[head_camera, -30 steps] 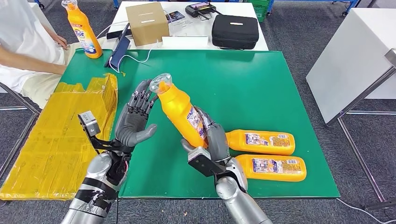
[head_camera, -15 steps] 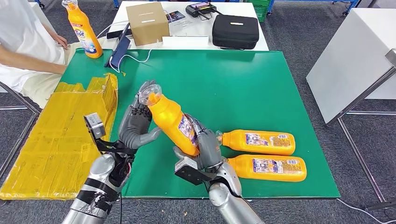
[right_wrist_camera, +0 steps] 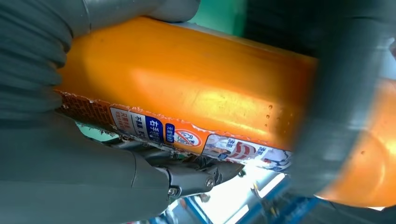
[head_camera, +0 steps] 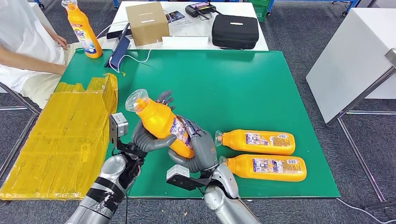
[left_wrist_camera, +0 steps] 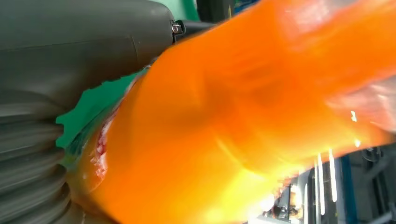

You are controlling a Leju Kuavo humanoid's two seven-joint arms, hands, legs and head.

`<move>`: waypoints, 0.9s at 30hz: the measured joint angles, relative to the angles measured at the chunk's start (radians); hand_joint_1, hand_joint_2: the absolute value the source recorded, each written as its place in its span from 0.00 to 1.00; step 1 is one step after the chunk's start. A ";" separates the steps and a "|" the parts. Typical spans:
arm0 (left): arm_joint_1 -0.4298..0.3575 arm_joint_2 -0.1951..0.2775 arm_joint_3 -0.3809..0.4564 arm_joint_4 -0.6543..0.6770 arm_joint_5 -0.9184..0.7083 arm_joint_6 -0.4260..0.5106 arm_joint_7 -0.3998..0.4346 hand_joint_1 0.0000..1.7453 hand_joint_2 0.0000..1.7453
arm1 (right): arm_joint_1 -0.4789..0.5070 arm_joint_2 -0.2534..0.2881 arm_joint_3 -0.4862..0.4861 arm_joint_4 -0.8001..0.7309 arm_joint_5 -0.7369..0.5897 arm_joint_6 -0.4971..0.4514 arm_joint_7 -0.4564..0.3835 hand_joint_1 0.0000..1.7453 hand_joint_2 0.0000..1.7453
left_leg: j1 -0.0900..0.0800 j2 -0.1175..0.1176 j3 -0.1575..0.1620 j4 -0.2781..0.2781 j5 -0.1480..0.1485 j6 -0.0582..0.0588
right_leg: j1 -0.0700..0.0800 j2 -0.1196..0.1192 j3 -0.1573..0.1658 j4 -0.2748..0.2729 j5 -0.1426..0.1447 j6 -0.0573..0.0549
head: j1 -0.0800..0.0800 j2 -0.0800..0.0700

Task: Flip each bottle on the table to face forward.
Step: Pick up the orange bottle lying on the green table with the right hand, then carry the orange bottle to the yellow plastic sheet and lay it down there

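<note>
Along the worktop's (head_camera: pixel 261 84) left edge lies a crumpled sheet of yellow wrapping (head_camera: pixel 65 140), and at the far left corner an orange bottle (head_camera: pixel 84 29) stands upright beside a seated person's arm (head_camera: pixel 28 60).

Near the front edge, left of centre, the left robot hand (head_camera: pixel 145 139) cups the held bottle (head_camera: pixel 161 123) from its left side, fingers wrapped behind the shoulder and thumb over the near side of the body. The left wrist view shows that hand (left_wrist_camera: pixel 70 51) pressed against the orange body (left_wrist_camera: pixel 243 121), so I judge it to be gripping, not just touching. The bottle is off the worktop, tilted, its long axis running from the clear cap, up and toward the left edge, down to the base, low and toward the front right. The right robot hand (head_camera: pixel 200 148) clasps that lower half, fingers around the labelled part; the right wrist view shows the label (right_wrist_camera: pixel 187 135) along one side between that hand's (right_wrist_camera: pixel 56 154) thumb and fingers.

Both hands share the bottle, left at the neck end, right at the base end. The coming turn looks to hinge on rolling it about that long axis.

To the right, near the front right corner, two bottles (head_camera: pixel 256 142) (head_camera: pixel 264 167) lie side by side, caps pointing toward the hands, the right hand nearer.
</note>
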 joint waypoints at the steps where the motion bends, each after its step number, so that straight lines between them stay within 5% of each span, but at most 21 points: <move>1: -0.005 -0.003 -0.005 0.016 -0.006 0.008 0.000 0.00 1.00 | 0.001 0.000 0.005 -0.002 0.009 -0.018 0.002 1.00 1.00 | 0.000 0.000 0.000 0.000 0.000 0.000 | 0.000 0.000 0.000 0.000 0.000 0.000 | 0.000 0.000; 4: -0.017 -0.011 -0.017 0.054 -0.022 0.024 -0.001 0.00 1.00 | 0.001 0.000 0.013 -0.006 0.031 -0.056 0.012 1.00 1.00 | 0.000 0.000 0.000 0.000 0.000 0.000 | 0.000 0.000 0.000 0.000 0.000 0.000 | 0.000 0.000; 5: -0.019 -0.013 -0.021 0.063 -0.024 0.028 -0.003 0.10 1.00 | 0.001 0.000 0.014 -0.007 0.034 -0.061 0.016 1.00 1.00 | 0.000 0.000 0.000 0.000 0.000 0.000 | 0.000 0.000 0.000 0.000 0.000 0.000 | 0.000 0.000; 8: -0.019 -0.016 -0.027 0.074 -0.025 0.038 -0.015 0.85 1.00 | 0.000 0.000 0.016 -0.007 0.036 -0.063 0.026 1.00 1.00 | 0.000 0.000 0.000 0.000 0.000 0.000 | 0.000 0.000 0.000 0.000 0.000 0.000 | 0.000 0.000; 9: -0.018 -0.017 -0.027 0.072 -0.024 0.042 -0.019 1.00 1.00 | 0.000 0.000 0.016 -0.007 0.037 -0.063 0.027 1.00 1.00 | 0.000 0.000 0.000 0.000 0.000 0.000 | 0.000 0.000 0.000 0.000 0.000 0.000 | 0.000 0.000; 27: 0.028 -0.020 -0.011 0.001 0.028 0.080 -0.024 1.00 1.00 | -0.010 0.000 0.039 0.008 0.043 -0.066 0.030 1.00 1.00 | 0.000 0.000 0.000 0.000 0.000 0.000 | 0.000 0.000 0.000 0.000 0.000 0.000 | 0.000 0.000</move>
